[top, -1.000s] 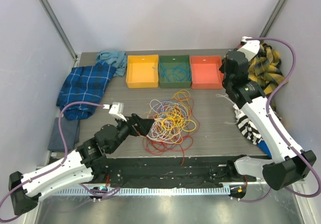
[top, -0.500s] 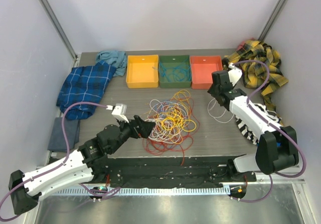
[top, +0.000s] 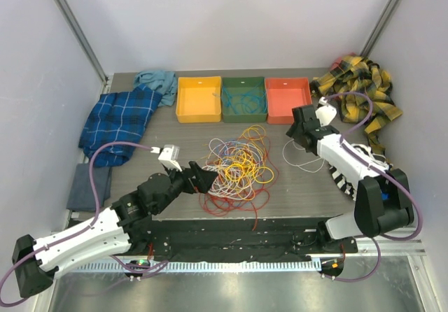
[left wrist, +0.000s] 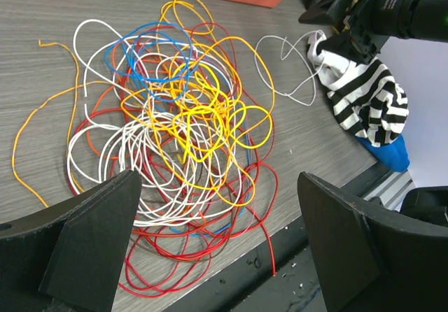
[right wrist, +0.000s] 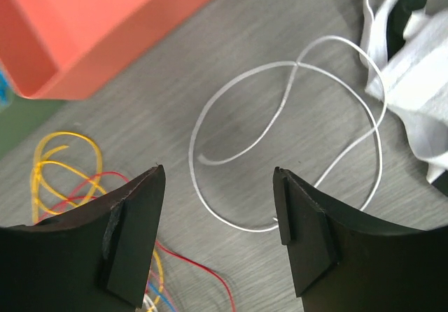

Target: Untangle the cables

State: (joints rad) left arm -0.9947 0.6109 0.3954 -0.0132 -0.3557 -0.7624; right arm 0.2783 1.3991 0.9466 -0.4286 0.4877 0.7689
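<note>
Left pincer (left wrist: 217,249) gapes empty beside tangled cables (left wrist: 185,126); right pincer (right wrist: 218,235) likewise spread, apparently above a lone white cable (right wrist: 280,64).

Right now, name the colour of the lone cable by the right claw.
White cable; right wrist view shows it best.

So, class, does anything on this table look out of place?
Yes: one white cable lies alone, right of the main tangle, beside the striped cloth, below the right gripper and its open jaws. Nothing looks damaged.
</note>
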